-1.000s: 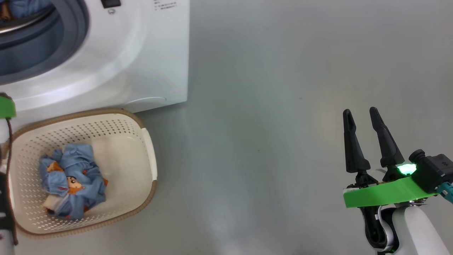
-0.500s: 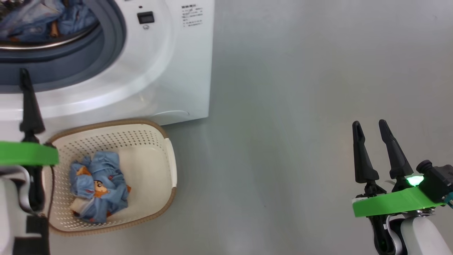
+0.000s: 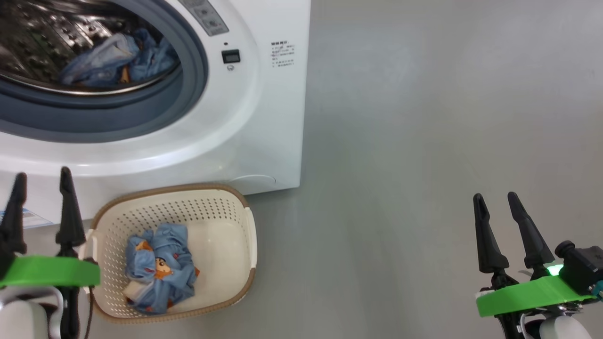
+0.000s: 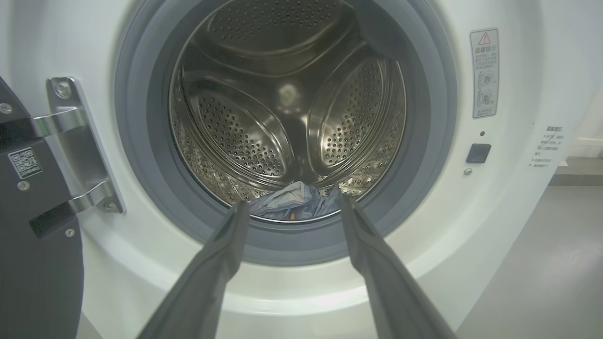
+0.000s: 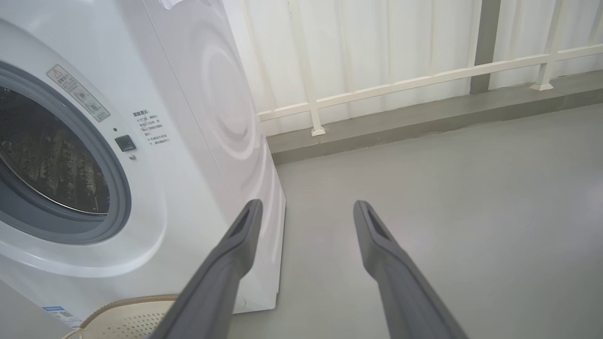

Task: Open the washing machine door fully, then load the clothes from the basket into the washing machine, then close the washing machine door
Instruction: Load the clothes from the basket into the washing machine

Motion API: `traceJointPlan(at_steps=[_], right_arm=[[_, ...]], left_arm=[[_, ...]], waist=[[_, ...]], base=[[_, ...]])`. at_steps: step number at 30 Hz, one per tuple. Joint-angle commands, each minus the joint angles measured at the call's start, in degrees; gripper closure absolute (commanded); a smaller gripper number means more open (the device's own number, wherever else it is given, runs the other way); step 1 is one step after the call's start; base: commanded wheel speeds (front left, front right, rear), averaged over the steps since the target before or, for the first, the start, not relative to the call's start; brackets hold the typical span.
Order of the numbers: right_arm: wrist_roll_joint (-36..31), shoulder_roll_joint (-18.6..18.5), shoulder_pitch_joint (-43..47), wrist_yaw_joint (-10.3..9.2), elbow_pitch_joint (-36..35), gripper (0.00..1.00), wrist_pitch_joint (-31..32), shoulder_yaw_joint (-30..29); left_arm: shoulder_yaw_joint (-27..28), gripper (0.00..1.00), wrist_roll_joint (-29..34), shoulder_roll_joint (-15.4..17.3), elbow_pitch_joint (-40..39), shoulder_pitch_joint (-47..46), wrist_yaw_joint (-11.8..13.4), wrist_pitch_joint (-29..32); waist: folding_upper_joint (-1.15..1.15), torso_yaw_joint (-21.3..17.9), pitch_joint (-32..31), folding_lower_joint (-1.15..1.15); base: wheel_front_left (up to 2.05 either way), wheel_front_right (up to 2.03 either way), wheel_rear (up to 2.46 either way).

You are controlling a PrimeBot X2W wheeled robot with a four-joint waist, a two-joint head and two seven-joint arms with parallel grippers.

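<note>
As the left gripper (image 3: 42, 175) came back into view, empty and spread, one garment (image 3: 118, 59) lay in the drum (image 3: 37, 33) while more clothes (image 3: 160, 268) sat in the basket (image 3: 169, 189) below, so loading looked unfinished; the right gripper (image 3: 495, 196) idled open over the floor (image 3: 424, 141).

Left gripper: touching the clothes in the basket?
Apart. Head view: a strip of bare basket shows between the left gripper and the clothes.

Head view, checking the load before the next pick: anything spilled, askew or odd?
Nothing stands out. The clothes sit bunched inside the upright basket, and another garment lies low in the washing machine drum.
</note>
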Motion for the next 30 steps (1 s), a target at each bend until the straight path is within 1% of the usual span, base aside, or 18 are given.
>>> traceJointPlan(at_steps=[1,11,16,30], right_arm=[[0.11,-1.13,0.32,0.32,-1.11,0.00,-0.46,0.65],[0.28,-2.20,3.89,0.32,-0.80,0.00,-0.46,0.18],[0.23,-2.67,5.54,0.32,-0.92,0.00,-0.46,-0.11],[0.16,-3.27,7.90,0.32,-1.53,0.00,-0.46,-0.90]], left_arm=[[1.82,0.00,-0.28,1.57,-2.06,0.89,0.04,-0.30],[2.69,0.00,-1.19,-0.02,-6.68,8.87,0.03,-0.30],[2.39,0.00,-1.23,-0.29,-8.53,12.54,0.03,-0.30],[2.86,0.00,-0.91,-1.09,-13.50,19.14,0.03,-0.30]], waist=[[0.00,1.14,-2.01,0.00],[0.00,2.44,-6.41,0.00],[0.00,2.85,-8.00,0.00],[0.00,3.50,-9.44,0.00]], base=[[0.00,0.00,0.00],[0.00,0.00,0.00],[0.00,0.00,0.00],[0.00,0.00,0.00]])
